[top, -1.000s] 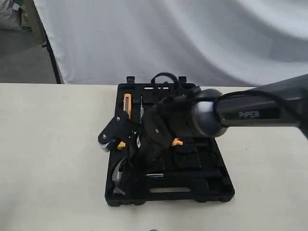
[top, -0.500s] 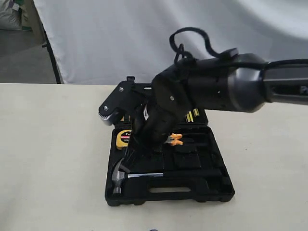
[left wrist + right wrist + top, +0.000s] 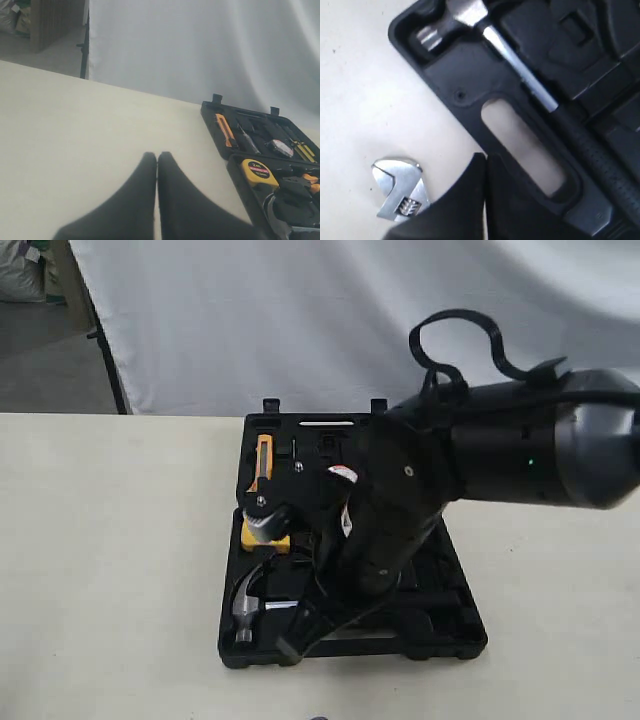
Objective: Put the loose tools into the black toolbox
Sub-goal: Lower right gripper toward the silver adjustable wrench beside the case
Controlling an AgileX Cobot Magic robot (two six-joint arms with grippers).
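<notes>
The black toolbox (image 3: pixel 455 632) lies open on the table (image 3: pixel 110 540), its recesses holding a hammer (image 3: pixel 245 605), a yellow tape measure (image 3: pixel 259 171), an orange utility knife (image 3: pixel 225 130) and what may be pliers (image 3: pixel 311 181). The right gripper (image 3: pixel 486 159) is clenched on nothing by the handle slot (image 3: pixel 522 145), with an adjustable wrench (image 3: pixel 400 192) loose on the table just beside it. The left gripper (image 3: pixel 157 157), also clenched, hangs over the table apart from the case.

Wide open across counter (image 3: pixel 110 570) left of black toolbox (image 3: pixel 455 635). Blocked over toolbox middle and front right by right arm (image 3: pixel 500 455). Uncovered from left: hammer (image 3: pixel 245 605) head, back-left slots. Also in the way: wrench (image 3: pixel 400 192) on counter just off handle-slot edge.
</notes>
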